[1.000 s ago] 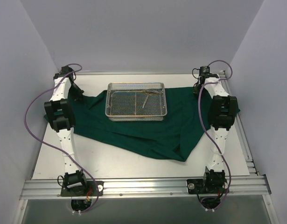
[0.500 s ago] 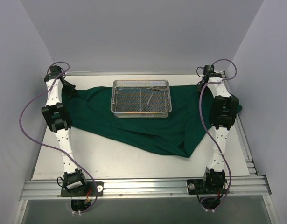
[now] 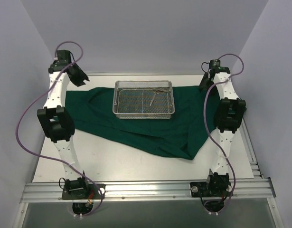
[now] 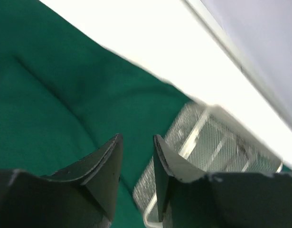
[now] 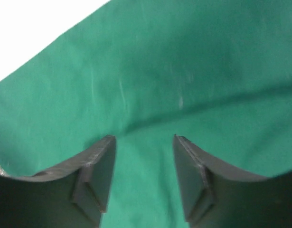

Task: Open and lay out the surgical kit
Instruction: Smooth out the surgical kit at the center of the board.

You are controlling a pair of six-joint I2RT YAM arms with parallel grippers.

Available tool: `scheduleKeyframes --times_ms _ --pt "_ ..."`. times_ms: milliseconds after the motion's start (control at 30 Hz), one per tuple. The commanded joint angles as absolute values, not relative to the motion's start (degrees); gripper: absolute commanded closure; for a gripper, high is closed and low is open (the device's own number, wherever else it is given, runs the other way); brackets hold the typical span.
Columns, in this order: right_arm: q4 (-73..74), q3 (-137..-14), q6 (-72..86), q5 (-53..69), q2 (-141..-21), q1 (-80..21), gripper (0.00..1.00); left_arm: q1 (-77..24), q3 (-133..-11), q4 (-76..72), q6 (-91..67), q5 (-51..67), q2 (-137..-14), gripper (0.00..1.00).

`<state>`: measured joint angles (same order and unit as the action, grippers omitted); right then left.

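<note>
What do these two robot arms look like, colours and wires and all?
Both the left arm and right arm are slim white tubes joined by chunky black joint blocks. A looping purple cable trails along each. The left gripper and right gripper end in two black, curved, wedge-shaped fingers.

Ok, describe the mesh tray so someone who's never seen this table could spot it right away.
On the white table, a dark green cloth spreads across the far half. The tray sits on the cloth, at the middle of its far edge. It is the only silver wire-mesh box, with thin metal instruments inside.
</note>
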<state>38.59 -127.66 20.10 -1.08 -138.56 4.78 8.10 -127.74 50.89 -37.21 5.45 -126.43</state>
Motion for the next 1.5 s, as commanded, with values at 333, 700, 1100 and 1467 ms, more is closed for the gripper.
scheduleKeyframes --times_ms 333,700,1100,1467 --pt "43.1 -118.3 17.8 -6.7 -127.3 -5.0 0.45 3.3 -99.7 46.4 -30.1 12.5 -111.9 0.61" --pt "45.1 -120.8 16.2 -12.0 -133.7 -5.4 0.53 2.4 -99.4 53.1 -31.1 13.5 -106.0 0.61" --pt "39.8 -117.2 17.7 -11.5 -132.8 -7.0 0.55 2.4 -96.4 54.1 -28.8 14.9 -104.2 0.61" --pt "39.4 -116.5 17.6 -11.5 -136.6 -6.9 0.54 2.5 -95.4 52.4 -28.0 18.3 -103.4 0.48"
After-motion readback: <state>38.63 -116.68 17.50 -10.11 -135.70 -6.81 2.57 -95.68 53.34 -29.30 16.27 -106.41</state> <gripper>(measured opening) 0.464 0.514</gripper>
